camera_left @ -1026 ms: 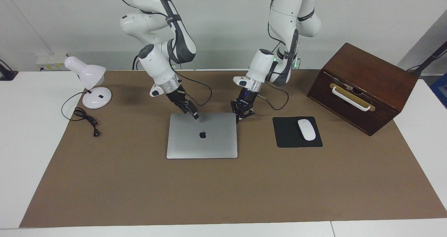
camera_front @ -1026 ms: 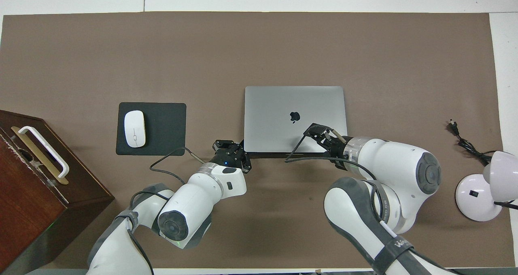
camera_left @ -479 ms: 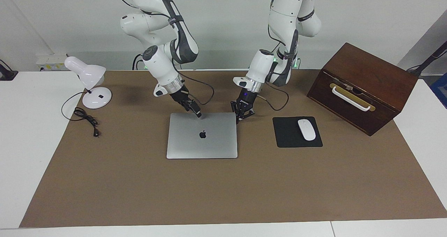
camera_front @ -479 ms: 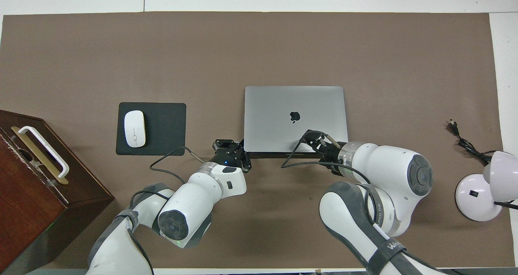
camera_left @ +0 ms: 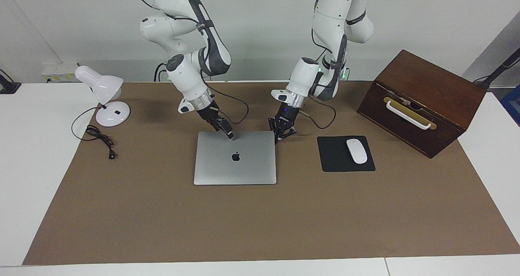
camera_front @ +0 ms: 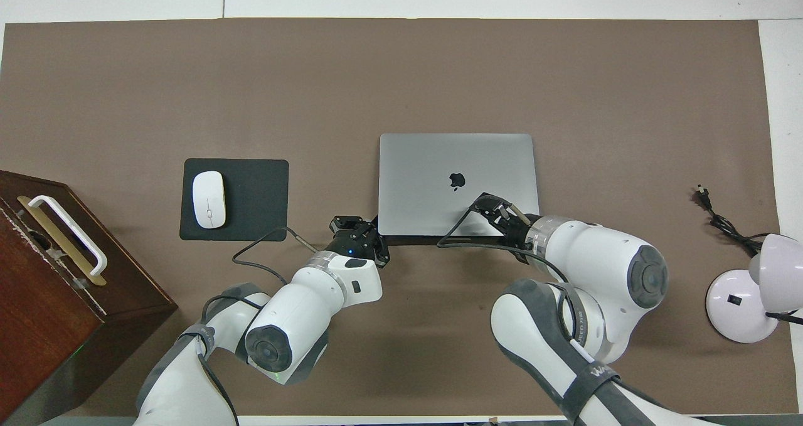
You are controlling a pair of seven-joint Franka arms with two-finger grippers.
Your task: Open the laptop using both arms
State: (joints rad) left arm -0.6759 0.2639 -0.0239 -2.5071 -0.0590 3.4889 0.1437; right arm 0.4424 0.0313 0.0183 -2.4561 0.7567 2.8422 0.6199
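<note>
Two white arms reached down to the closed silver laptop [camera_left: 235,157], which lay flat on the brown mat [camera_left: 260,219] covering the bench [camera_left: 28,146], between the desk lamp [camera_left: 103,99] and the black mouse pad [camera_left: 345,154] bearing a white mouse [camera_left: 356,151]. Right pincer [camera_left: 228,133] sat over the lid's edge nearest the robots, tip at or touching the lid; whether its fingers were spread or closed, I cannot tell. Left pincer [camera_left: 283,133] hung at the laptop's corner toward the left arm's end, fingers closed, gripping nothing. One wooden box [camera_left: 422,101] with a white handle stood at the left arm's end of the bench.
</note>
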